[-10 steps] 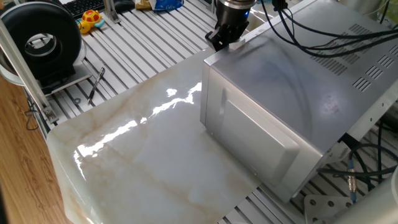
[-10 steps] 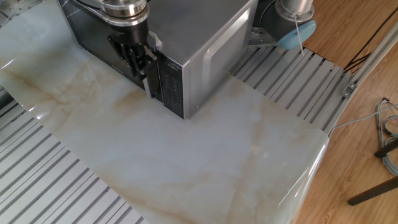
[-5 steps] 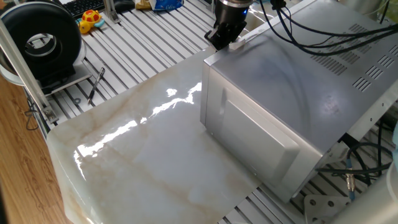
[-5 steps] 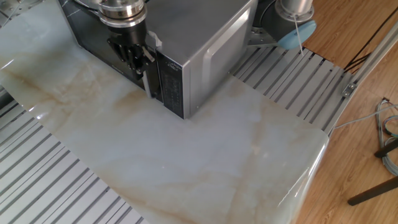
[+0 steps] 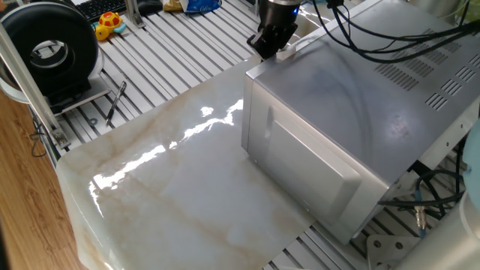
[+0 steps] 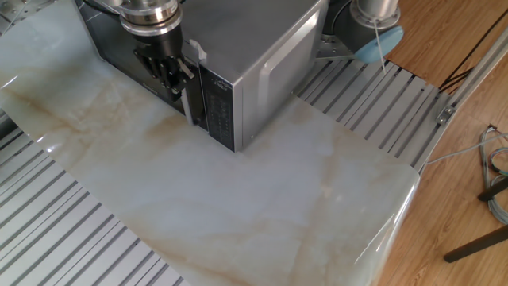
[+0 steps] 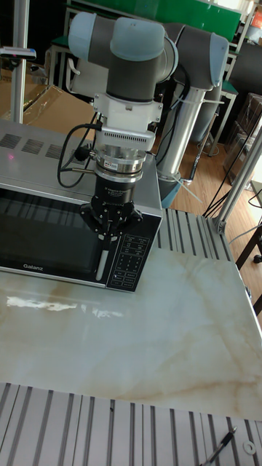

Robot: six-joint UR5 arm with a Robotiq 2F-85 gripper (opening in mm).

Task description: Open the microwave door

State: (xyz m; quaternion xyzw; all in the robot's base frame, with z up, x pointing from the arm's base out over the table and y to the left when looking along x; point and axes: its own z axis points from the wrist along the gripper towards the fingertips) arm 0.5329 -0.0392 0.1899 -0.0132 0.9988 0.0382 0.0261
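The microwave point(image 5: 352, 97) is a big silver box at the back of the marble table point(image 5: 172, 187). Its door point(image 7: 44, 233) has a dark glassy face and lies nearly flush with the box. A white vertical handle point(image 7: 100, 268) runs along the door's right edge, beside the keypad point(image 7: 129, 266). My gripper point(image 7: 103, 237) points straight down at the top of that handle, fingers partly open around it. From the other side, the gripper point(image 6: 167, 75) sits at the front corner, with the handle point(image 6: 187, 102) just below. The gripper point(image 5: 264, 49) also shows behind the box's far corner.
A black round fan point(image 5: 52, 45), a yellow toy point(image 5: 109, 24) and a pen point(image 5: 116, 101) lie on the slatted bench left of the marble slab. Cables point(image 5: 420, 202) hang at the microwave's rear. The arm's base point(image 6: 377, 32) stands behind the box.
The gripper has shifted slightly away from the microwave's front, still at the handle. The door's handle side looks barely moved, if at all.
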